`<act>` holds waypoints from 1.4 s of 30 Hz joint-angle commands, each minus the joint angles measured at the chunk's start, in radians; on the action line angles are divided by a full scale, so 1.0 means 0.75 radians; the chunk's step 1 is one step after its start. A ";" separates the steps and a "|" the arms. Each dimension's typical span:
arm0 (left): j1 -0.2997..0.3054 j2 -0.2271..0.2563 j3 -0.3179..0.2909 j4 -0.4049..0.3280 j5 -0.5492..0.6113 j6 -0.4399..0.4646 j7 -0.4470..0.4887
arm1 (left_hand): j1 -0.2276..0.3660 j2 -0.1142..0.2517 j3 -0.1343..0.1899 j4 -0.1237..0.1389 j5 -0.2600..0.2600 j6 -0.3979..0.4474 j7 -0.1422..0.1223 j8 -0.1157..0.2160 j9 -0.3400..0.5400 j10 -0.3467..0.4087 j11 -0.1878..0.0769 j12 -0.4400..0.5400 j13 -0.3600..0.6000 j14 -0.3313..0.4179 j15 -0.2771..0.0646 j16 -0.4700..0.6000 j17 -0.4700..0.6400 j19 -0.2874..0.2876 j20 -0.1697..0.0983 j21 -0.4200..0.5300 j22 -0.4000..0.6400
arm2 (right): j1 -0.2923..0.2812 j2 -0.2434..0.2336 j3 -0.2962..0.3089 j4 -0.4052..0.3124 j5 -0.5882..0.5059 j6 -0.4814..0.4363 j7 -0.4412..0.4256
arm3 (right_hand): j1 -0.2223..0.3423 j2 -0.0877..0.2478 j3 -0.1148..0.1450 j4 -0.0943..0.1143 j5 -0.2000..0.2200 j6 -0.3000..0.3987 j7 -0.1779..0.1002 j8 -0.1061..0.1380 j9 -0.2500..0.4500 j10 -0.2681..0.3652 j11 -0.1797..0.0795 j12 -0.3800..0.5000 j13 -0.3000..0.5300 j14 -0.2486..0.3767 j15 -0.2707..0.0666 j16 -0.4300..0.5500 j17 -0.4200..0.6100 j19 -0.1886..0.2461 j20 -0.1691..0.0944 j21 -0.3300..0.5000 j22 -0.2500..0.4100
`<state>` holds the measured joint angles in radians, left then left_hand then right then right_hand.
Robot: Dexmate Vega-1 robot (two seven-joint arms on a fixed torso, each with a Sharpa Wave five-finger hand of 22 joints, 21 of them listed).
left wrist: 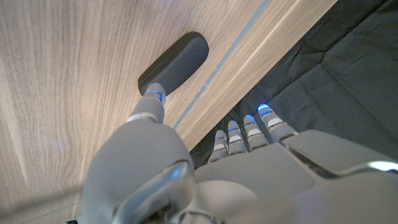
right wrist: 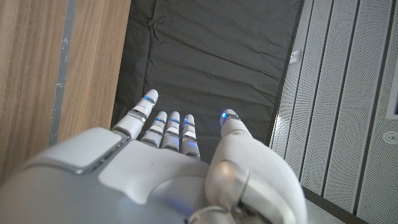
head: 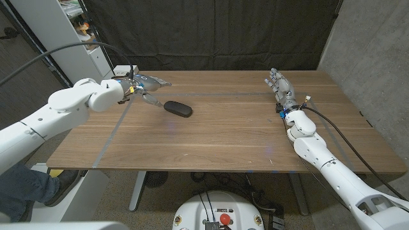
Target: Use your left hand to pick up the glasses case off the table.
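Left hand (head: 144, 85) hovers at the far left of the table (head: 223, 140), fingers spread and holding nothing, thumb reaching down toward the case (head: 177, 108). That black case lies flat on the wood just right of the hand, on the near side of it. From the left wrist, the thumb tip (left wrist: 155, 94) sits right at the case's (left wrist: 175, 61) end; whether it touches, I cannot tell. Right hand (head: 282, 87) stands at the far right, fingers loose, empty.
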<state>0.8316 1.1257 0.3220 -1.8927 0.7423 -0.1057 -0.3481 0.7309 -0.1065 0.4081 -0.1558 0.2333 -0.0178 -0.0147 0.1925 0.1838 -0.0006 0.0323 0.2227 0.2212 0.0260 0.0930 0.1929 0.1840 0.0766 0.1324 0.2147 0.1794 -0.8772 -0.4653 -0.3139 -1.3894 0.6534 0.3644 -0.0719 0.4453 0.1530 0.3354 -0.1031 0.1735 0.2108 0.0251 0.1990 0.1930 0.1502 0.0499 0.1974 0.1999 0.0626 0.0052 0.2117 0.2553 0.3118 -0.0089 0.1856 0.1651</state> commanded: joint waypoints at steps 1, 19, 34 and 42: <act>-0.099 -0.043 0.087 0.061 0.057 -0.047 -0.033 | -0.002 -0.017 -0.012 0.003 0.011 0.003 0.017 0.006 0.004 0.014 0.003 0.012 0.004 0.005 -0.003 0.003 0.002 -0.001 0.003 0.000 0.003 | 0.000 0.009 0.007 0.012 0.010 0.007 0.001 | 0.005 0.002 -0.006 0.003 0.009 0.013 -0.002 0.003 0.002 0.009 0.001 0.010 0.004 0.015 0.002 0.013 0.002 0.001 0.006 0.010 0.007; -0.262 -0.126 0.228 0.187 0.169 -0.154 -0.031 | -0.003 -0.021 -0.022 0.009 0.020 -0.018 0.045 -0.002 0.004 0.010 0.000 0.012 0.006 0.003 -0.007 0.001 0.002 -0.018 0.002 -0.009 0.003 | 0.000 0.023 0.014 0.018 0.013 0.022 -0.011 | 0.004 0.003 -0.007 0.004 0.009 0.013 -0.003 0.003 0.002 0.009 0.002 0.010 0.004 0.013 0.003 0.013 0.000 0.000 0.004 0.010 0.007; -0.336 -0.173 0.301 0.259 0.184 -0.214 -0.053 | -0.005 -0.022 -0.027 0.012 0.024 -0.019 0.041 -0.002 0.004 0.005 0.001 0.011 0.007 -0.001 -0.006 -0.001 0.002 -0.023 0.005 -0.012 0.004 | 0.006 0.025 0.016 0.019 0.014 0.027 -0.009 | 0.004 0.003 -0.008 0.004 0.009 0.013 -0.003 0.002 0.002 0.010 0.002 0.010 0.004 0.015 0.002 0.013 -0.001 0.001 0.005 0.009 0.007; -0.385 -0.203 0.340 0.314 0.172 -0.247 -0.091 | -0.006 -0.023 -0.032 0.015 0.029 -0.020 0.042 -0.002 0.004 0.009 0.005 0.014 0.009 0.004 -0.007 0.001 0.002 0.005 0.006 -0.002 0.004 | 0.012 0.026 0.017 0.021 0.013 0.026 -0.010 | 0.003 0.003 -0.008 0.004 0.009 0.014 -0.003 0.002 0.002 0.013 0.002 0.011 0.004 0.018 0.004 0.015 -0.002 0.001 0.006 0.010 0.007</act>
<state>0.5892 1.0021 0.5371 -1.7059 0.8731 -0.2582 -0.3907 0.7215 -0.1159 0.3885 -0.1447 0.2447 -0.0268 0.0161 0.1925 0.1837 0.0031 0.0286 0.2301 0.2258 0.0295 0.0894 0.1929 0.1838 0.0732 0.1358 0.2069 0.1790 -0.8737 -0.4475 -0.3029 -1.3758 0.6626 0.3841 -0.0789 0.4453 0.1530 0.3313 -0.0991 0.1735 0.2107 0.0251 0.1990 0.1930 0.1500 0.0500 0.1974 0.2002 0.0669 0.0094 0.2196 0.2506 0.3117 -0.0089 0.1856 0.1651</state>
